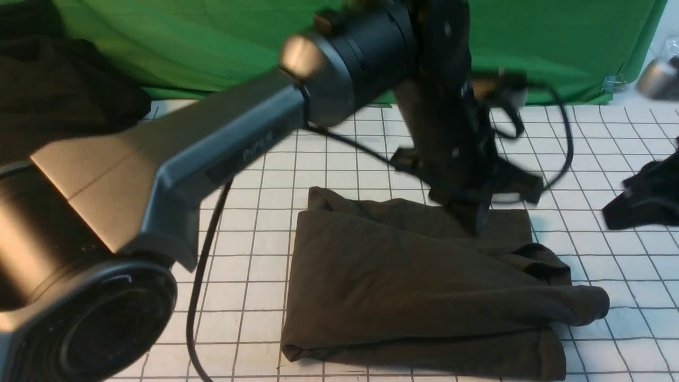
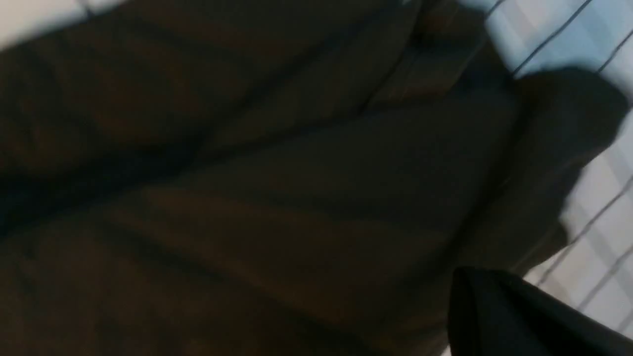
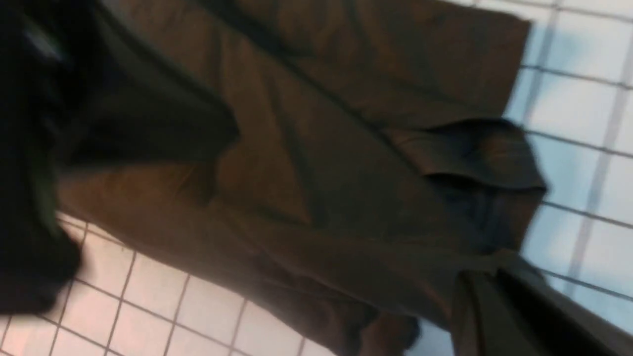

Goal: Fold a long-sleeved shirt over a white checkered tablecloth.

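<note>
Dark brown shirt (image 1: 414,281); white tablecloth (image 1: 254,254), thin dark-grey grid; plain green backdrop (image 1: 212,42).

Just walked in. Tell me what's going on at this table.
A two-armed robot is folding a dark brown long-sleeved shirt on a white checkered tablecloth. The shirt already lies folded into a rough rectangle, with one sleeve end sticking out on the robot's right. The left gripper is in the air above the shirt, jaws shut; whether it pinches cloth is unclear. The right gripper sits off to the right, shut, clear of the shirt.
</note>
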`<action>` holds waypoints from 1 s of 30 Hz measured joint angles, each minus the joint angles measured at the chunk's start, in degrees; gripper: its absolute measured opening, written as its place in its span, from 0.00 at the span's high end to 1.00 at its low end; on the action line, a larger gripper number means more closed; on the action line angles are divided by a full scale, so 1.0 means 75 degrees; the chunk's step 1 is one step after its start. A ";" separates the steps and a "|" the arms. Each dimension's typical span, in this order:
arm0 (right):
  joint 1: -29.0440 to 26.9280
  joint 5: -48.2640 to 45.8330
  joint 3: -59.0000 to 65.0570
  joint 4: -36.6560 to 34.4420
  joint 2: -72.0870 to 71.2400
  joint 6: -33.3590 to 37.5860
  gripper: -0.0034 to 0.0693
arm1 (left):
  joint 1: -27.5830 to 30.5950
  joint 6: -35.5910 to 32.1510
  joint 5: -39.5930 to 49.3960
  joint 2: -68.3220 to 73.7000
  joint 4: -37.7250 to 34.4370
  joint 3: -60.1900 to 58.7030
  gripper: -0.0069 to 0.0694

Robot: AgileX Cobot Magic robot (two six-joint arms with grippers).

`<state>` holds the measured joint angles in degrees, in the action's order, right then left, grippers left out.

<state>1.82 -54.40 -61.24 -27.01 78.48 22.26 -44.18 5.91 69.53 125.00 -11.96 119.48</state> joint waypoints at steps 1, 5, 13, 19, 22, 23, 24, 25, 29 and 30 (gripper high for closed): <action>0.0068 0.0114 0.0133 -0.0008 0.0007 0.0000 0.93 | -0.0012 0.0001 0.0000 0.0000 0.0042 -0.0064 0.91; 0.0618 0.0819 0.0665 -0.0051 0.0262 0.0000 0.94 | -0.0066 0.0179 -0.0020 -0.0399 0.0607 -0.1284 0.91; 0.1240 0.1472 0.0736 -0.0080 0.1593 -0.0013 0.94 | -0.0027 0.0207 -0.1443 -0.0994 0.0275 -0.3988 0.91; 0.1273 0.1711 0.1258 -0.0056 0.2317 -0.0023 0.94 | 0.0010 0.0207 -0.2106 -0.1072 0.0020 -0.4739 0.91; 0.1273 0.1981 0.1563 -0.0125 0.2310 -0.0023 0.94 | 0.0018 0.0207 -0.2174 -0.1228 -0.0019 -0.4801 0.91; 0.1273 0.1994 0.1630 -0.0116 0.2261 -0.0023 0.94 | 0.0034 0.0207 -0.2211 -0.1352 0.0000 -0.4817 0.91; 0.1273 0.1971 0.1683 -0.0057 0.2196 -0.0031 0.94 | 0.0060 0.0207 -0.2256 -0.1532 0.0017 -0.4834 0.91; 0.1273 0.1897 0.1725 0.0064 0.2128 -0.0075 0.94 | 0.0127 0.0207 -0.2312 -0.1763 0.0074 -0.4856 0.91; 0.1273 0.1556 0.1807 0.0618 0.1764 -0.0482 0.94 | 0.0665 0.0447 -0.2468 -0.2686 0.0267 -0.4856 0.91; 0.1273 0.1466 0.1807 0.0708 0.1619 -0.0601 0.94 | 0.0953 0.0550 -0.2462 -0.2916 0.0301 -0.4856 0.91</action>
<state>11.37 -43.40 -47.69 -21.70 90.62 17.75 -37.04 10.03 51.07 103.14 -9.70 83.06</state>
